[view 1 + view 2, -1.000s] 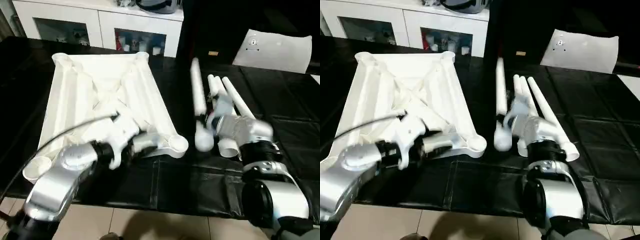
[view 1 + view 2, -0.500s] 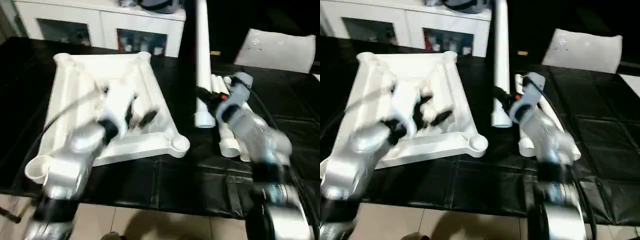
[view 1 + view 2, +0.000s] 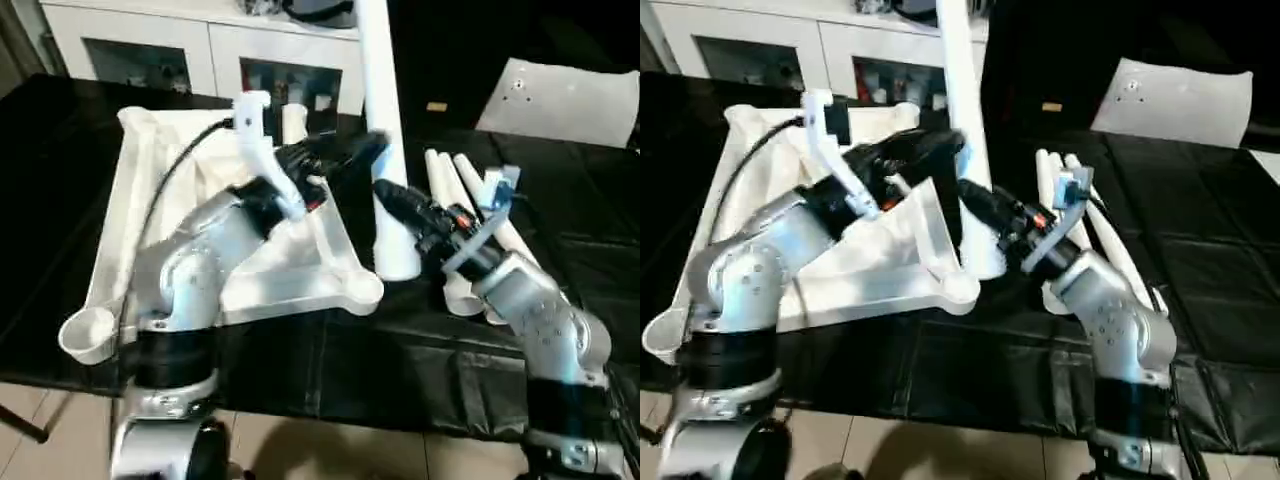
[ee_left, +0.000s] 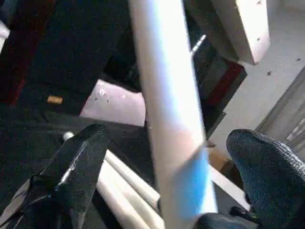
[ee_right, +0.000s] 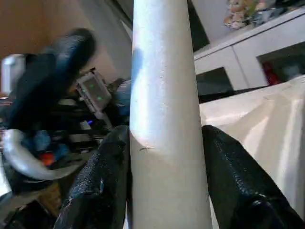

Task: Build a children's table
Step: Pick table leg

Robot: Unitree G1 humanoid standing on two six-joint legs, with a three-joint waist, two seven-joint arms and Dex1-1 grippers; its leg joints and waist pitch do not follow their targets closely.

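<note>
Leg upright, clamped in right gripper; left gripper straddling it

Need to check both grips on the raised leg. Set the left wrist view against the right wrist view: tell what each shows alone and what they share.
Left wrist view alone: the left gripper with its two black fingers spread wide either side of the table leg, not touching it, and spare legs lying on the black table behind. Right wrist view alone: the right gripper clamped on the leg, a finger pressed to each side, with the white cabinet and the tabletop's underside behind. Shared: the same raised white leg.
</note>
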